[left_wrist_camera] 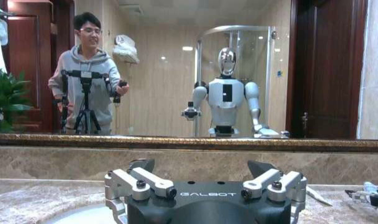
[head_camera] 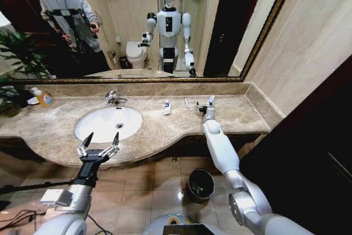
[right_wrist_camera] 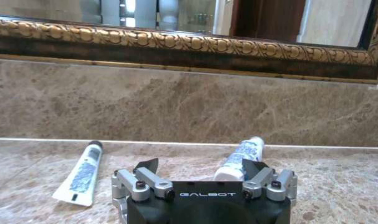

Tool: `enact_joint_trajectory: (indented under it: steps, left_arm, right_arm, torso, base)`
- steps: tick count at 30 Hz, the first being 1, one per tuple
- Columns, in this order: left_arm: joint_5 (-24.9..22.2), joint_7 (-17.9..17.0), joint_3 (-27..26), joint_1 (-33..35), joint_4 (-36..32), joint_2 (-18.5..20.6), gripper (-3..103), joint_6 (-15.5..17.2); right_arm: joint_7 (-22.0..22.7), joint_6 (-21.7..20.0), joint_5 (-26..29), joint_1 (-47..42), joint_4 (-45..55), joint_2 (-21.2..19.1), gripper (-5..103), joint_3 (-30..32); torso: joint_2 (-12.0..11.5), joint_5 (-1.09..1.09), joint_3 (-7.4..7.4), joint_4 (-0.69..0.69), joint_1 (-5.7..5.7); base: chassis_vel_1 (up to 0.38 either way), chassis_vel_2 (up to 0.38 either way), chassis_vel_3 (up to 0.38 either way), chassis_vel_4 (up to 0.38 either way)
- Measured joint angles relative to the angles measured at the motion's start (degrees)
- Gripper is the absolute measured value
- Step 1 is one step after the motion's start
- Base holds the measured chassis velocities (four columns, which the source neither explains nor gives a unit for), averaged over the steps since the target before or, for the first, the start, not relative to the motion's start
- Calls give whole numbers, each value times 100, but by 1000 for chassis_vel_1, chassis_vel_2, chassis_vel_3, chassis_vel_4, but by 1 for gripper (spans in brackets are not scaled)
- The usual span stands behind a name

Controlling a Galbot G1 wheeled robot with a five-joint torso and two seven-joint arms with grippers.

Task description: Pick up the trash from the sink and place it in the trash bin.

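Right hand [head_camera: 205,108] out on far right of desk [head_camera: 165,130], fingers open short of a white tube [right_wrist_camera: 240,160], not visibly clamped. Left hand [head_camera: 99,146] spread wide, near sink [head_camera: 108,123]. Two more tubes [head_camera: 166,107] on marble. Trash bin [head_camera: 200,185] on floor, apparently empty; most work left.

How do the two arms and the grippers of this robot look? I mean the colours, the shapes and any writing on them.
Both arms are silver-grey with rounded segments and ball-like joints. The left gripper and the right gripper each have a black body with white GALBOT lettering, silver metal linkages with dark bolts, and dark pointed fingertips. The left forearm looks black near the wrist, with a white block attached further back.
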Motion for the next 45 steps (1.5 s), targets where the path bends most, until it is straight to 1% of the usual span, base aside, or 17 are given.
enact_joint_trajectory:
  steps: [5,9,11,12,15,16,18,19,21,22,24,25,28,29,31,40,45]
  left_arm:
    - [0,0,0,0,0,0,100,0]
    - [0,0,0,0,0,0,100,-1]
    - [0,0,0,0,0,0,100,0]
    - [0,0,0,0,0,0,100,0]
    - [0,0,0,0,0,0,100,0]
    - [0,0,0,0,0,0,100,0]
    - [0,0,0,0,0,0,100,0]
    - [0,0,0,0,0,0,100,0]
    - [0,0,0,0,0,0,100,0]
    - [0,0,0,0,0,0,100,0]
    - [0,0,0,0,0,0,100,0]
    - [0,0,0,0,0,0,100,0]
    - [0,0,0,0,0,0,100,0]
    - [0,0,0,0,0,0,100,0]
    - [0,0,0,0,0,0,100,0]
    - [0,0,0,0,0,0,100,0]
    - [0,0,0,0,0,0,100,0]
  right_arm:
    - [85,55,-8,92,-205,-16,94,115]
    - [131,65,5,69,-246,-103,88,218]
    - [152,106,13,68,-293,-137,82,264]
    - [152,106,13,68,-293,-137,82,264]
    - [154,117,24,66,-306,-159,70,278]
    - [154,117,24,66,-306,-159,70,278]
    - [143,119,32,56,-306,-150,61,264]
    - [143,119,32,56,-306,-150,61,264]
    - [135,124,33,53,-305,-129,53,261]
    - [131,126,33,52,-305,-125,53,261]
    - [119,128,33,46,-302,-124,46,257]
    - [119,128,33,46,-302,-124,46,257]
    - [112,131,42,31,-274,-135,35,252]
    - [112,131,42,31,-274,-135,35,252]
    - [108,131,58,9,-240,-152,28,251]
    - [57,29,227,-185,222,-282,28,219]
    - [-109,142,245,-421,674,-386,28,196]
  torso:
    - [0,0,0,1,0]
    - [0,0,0,-1,0]
    - [0,1,0,-1,0]
    - [0,1,0,-1,0]
    - [0,1,0,-1,0]
    - [0,1,0,-1,0]
    - [1,1,0,0,0]
    - [1,1,0,0,0]
    - [1,1,0,0,0]
    - [1,1,0,0,-1]
    - [1,1,0,0,0]
    - [1,1,0,0,0]
    - [1,1,0,0,0]
    - [1,1,0,0,0]
    - [1,1,0,0,0]
    - [1,0,0,0,0]
    - [1,1,0,0,0]
  base:
    - [0,0,0,0]
    - [0,0,0,0]
    - [0,0,0,0]
    - [0,0,0,0]
    - [0,0,0,0]
    - [0,0,0,0]
    - [0,0,0,0]
    - [0,0,0,0]
    - [0,0,0,0]
    - [0,0,0,0]
    - [0,0,0,0]
    - [0,0,0,0]
    - [0,0,0,0]
    - [0,0,0,0]
    - [0,0,0,0]
    - [0,0,0,0]
    - [0,0,0,0]
